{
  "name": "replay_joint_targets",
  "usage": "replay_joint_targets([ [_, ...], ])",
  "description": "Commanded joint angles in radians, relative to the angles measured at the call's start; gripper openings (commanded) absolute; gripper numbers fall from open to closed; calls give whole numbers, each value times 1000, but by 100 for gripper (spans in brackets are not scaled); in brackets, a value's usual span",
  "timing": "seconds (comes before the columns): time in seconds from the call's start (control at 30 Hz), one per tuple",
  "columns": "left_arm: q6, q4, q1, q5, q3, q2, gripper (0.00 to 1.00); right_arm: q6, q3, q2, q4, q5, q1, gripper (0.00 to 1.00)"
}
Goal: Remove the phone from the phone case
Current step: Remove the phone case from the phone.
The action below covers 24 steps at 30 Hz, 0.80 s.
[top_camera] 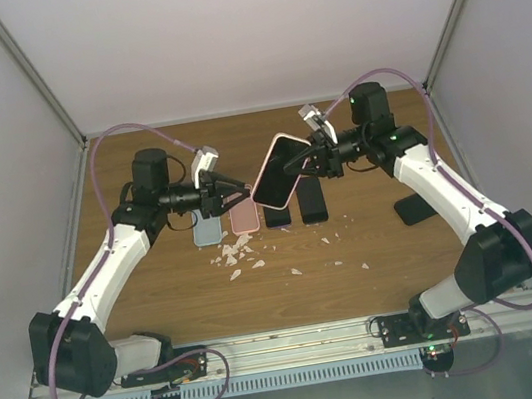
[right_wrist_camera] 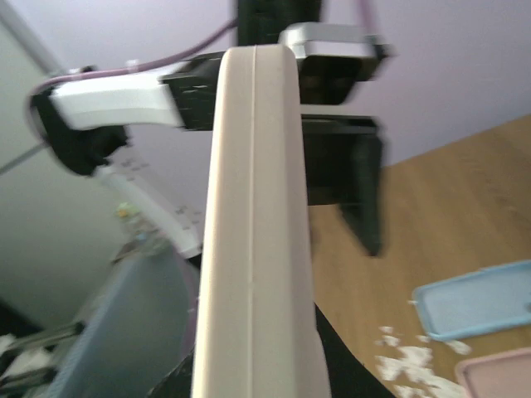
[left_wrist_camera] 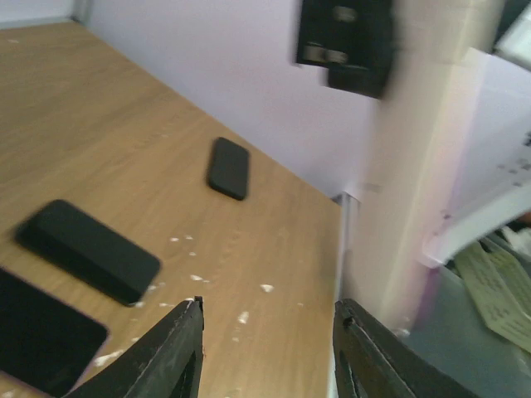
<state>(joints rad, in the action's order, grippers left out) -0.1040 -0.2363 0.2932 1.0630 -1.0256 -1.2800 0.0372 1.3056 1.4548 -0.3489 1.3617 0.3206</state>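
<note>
Right gripper (top_camera: pixel 300 160) pinching pink case (right_wrist_camera: pixel 253 249), phone (top_camera: pixel 276 180) inside; left gripper (left_wrist_camera: pixel 270 311) spread, near case.

phone case (right_wrist_camera: pixel 253 232): edge-on and blurred in right wrist view, cut off at 6 o'clock
blue case (right_wrist_camera: pixel 477 303): was clipped at 3 o'clock
pink case (right_wrist_camera: pixel 498 375): only a corner showed, 4 o'clock
black slab (left_wrist_camera: pixel 41 340): cut off at 8 o'clock, left wrist view
white scraps (top_camera: pixel 239 254): too small to identify
</note>
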Motion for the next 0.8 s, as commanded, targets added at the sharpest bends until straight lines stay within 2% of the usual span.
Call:
replay_joint_targets([
  [0.0,-22,87,-34,-56,42,-25,43,-10,53,-31,-34,416,45,0],
  [0.2,-11,77,-34,-77,34,-28,43,-27,45,-31,-52,416,57,0],
  [0.33,2,77,-36,-15,28,-19,45,-25,51,-28,-50,412,57,0],
  [0.47,-9,84,-51,111,33,12,55,-5,43,-30,-26,341,49,0],
  [0.57,-2,71,-55,193,28,55,63,74,17,-34,54,298,38,0],
  [0.7,48,20,-56,209,21,103,75,106,10,-31,84,283,35,0],
  [0.77,70,-2,-54,198,21,113,77,112,10,-30,89,284,34,1],
])
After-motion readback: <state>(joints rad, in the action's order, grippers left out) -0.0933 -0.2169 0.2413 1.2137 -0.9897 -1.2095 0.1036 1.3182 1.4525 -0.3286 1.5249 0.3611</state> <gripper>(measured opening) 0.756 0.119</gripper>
